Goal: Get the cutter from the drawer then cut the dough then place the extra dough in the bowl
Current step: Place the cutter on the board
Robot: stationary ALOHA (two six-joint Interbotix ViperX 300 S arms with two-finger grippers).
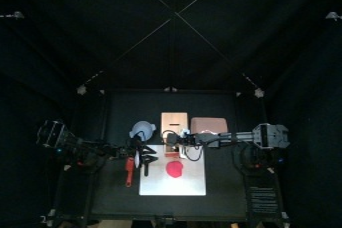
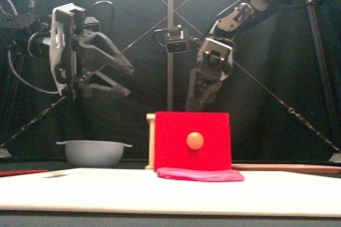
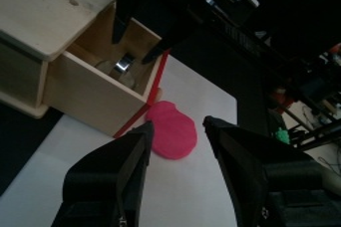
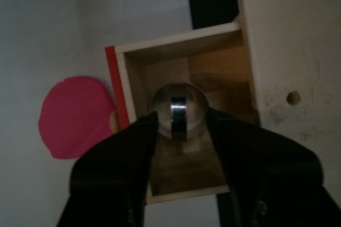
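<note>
The pale wooden box [image 3: 54, 32] stands at the back of the white board [image 1: 194, 182] with its red-fronted drawer [image 2: 190, 141] pulled out. The round metal cutter [image 4: 176, 110] lies inside the drawer [image 3: 123, 64]. My right gripper [image 4: 186, 126] hangs open just above the drawer, one jaw on each side of the cutter, and also shows in the left wrist view [image 3: 144, 27]. A flat pink dough disc [image 1: 175, 172] lies on the board in front of the drawer. My left gripper [image 3: 180, 146] is open and holds nothing, above the board's left side [image 1: 138, 157].
The blue-grey bowl [image 2: 95, 151] sits left of the box. A flat pink tray [image 1: 205, 125] lies right of the box at the back. A red object [image 1: 130, 170] lies by the board's left edge.
</note>
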